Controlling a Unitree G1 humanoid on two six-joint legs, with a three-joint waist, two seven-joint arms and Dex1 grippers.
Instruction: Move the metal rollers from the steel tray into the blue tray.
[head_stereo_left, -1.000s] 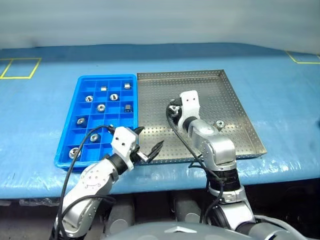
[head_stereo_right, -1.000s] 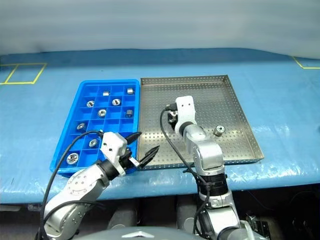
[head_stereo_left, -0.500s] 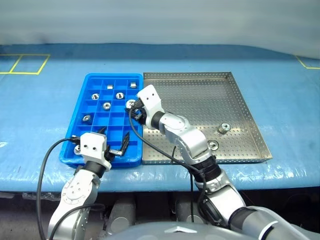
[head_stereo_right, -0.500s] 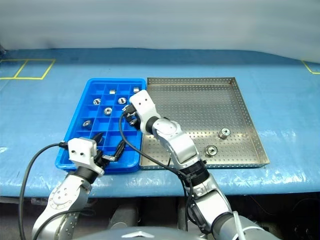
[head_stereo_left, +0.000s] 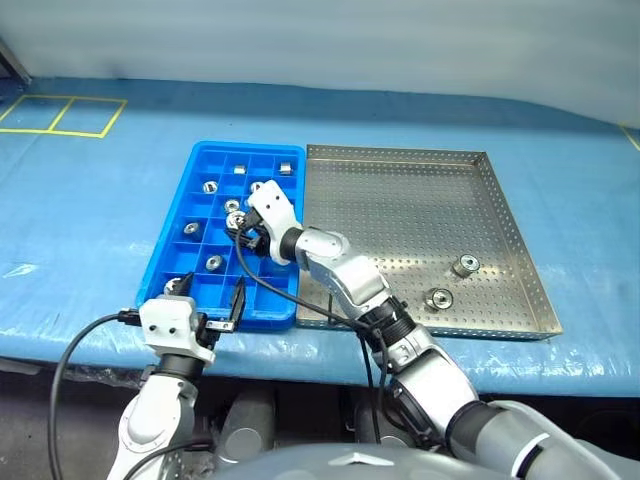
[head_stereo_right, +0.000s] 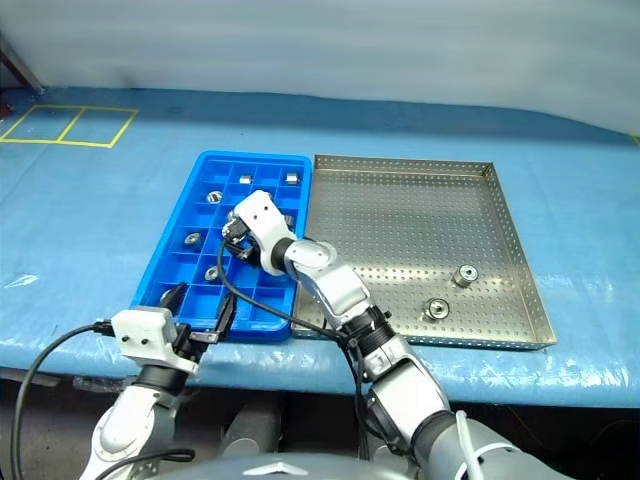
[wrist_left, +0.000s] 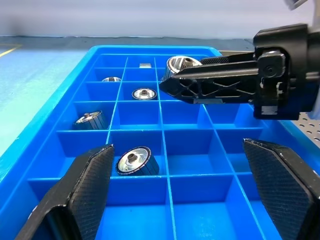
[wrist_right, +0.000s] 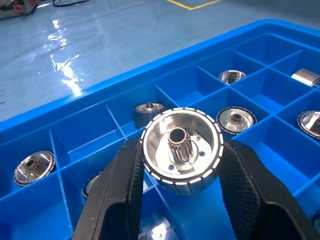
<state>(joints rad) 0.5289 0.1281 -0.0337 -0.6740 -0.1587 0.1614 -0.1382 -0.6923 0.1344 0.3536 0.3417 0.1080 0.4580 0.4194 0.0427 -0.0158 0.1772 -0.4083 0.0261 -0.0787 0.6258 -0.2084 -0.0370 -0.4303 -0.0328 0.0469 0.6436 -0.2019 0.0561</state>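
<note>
Fingers of the right gripper are clenched on one of the metal rollers, a shiny ring with a knurled rim and a splined dark bore, held above the blue tray near its middle compartments. Ribbed black pads press the roller's rim from both sides.

The left gripper sits at the blue tray's near edge with its fingers spread wide and nothing between them; their faces are cross-hatched black rubber.

The blue tray is glossy moulded plastic, cut by thin walls into square pockets. Several pockets hold a roller each, some lying on their sides; many near pockets are bare.

Touching the blue tray's right side is the steel tray, shallow, with a perforated floor and low folded rim. Two rollers sit near its right front corner, apart from each other, with much of its floor open.

Both trays rest on a tabletop covered in a smooth light-blue sheet, broad and open left of the blue tray.
</note>
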